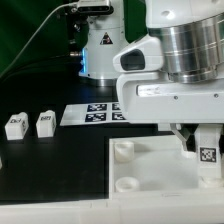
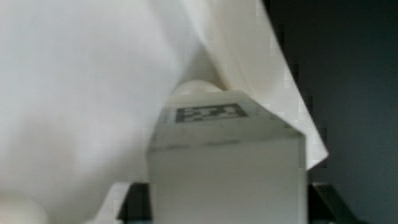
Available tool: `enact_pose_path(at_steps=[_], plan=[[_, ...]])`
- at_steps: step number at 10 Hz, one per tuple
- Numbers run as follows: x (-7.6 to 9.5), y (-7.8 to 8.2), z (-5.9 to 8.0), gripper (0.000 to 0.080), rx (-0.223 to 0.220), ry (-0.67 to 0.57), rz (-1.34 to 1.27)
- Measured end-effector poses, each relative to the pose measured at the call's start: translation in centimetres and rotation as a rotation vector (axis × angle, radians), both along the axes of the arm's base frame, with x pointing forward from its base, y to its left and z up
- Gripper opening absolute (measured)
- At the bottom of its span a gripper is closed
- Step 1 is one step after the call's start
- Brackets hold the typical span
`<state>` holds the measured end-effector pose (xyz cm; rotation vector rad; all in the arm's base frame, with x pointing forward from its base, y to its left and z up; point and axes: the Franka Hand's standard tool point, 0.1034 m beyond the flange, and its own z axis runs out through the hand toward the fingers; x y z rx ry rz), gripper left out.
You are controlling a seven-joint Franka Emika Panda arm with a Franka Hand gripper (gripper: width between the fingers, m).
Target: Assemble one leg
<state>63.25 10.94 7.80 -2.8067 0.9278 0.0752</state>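
Note:
My gripper is shut on a leg, a small white post with a black-and-white tag, held upright over the far right part of the large white tabletop panel. I cannot tell whether the leg touches the panel. In the wrist view the leg fills the middle between my gripper's dark fingers, with the white panel behind it. Two more legs stand on the black table at the exterior view's left.
The panel has round sockets at its left corners. The marker board lies behind the panel. A white device with a blue light and a cable stand at the back.

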Motion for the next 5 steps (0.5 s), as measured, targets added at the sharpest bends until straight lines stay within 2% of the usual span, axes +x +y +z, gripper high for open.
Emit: enact_pose_path(at_steps=[2,4,5], plan=[[0.0,-0.03,-0.2,0.0298,0.037,0.069,-0.363],[-0.35,0.81,-0.26,0.0297,0.032,0.12,-0.552],[-0.27,0.55,-0.27,0.0297,0.033,0.139,-0.661]])
